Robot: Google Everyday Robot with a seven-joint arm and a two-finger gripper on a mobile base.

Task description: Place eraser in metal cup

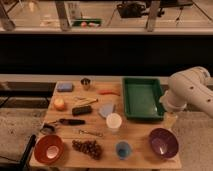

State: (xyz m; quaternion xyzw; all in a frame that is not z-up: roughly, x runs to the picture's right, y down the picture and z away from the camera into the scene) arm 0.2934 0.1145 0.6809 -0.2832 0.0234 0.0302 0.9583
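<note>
The eraser point(81, 110), a small dark block, lies on the wooden table point(140, 131) left of centre. The metal cup point(85, 83), small and shiny, stands upright near the table's far edge, straight behind the eraser and apart from it. My white arm point(189, 92) is folded at the right, beside the table's right end. My gripper is in view by the green tray's right edge, far from both the eraser and the metal cup.
A green tray point(142, 97) sits back right. There is a blue sponge point(64, 87) back left, a white cup point(113, 122) at centre and a blue cup point(123, 149) in front. A purple bowl point(163, 142), an orange bowl point(48, 149), grapes point(87, 147) and a black-handled tool point(72, 121) are nearby.
</note>
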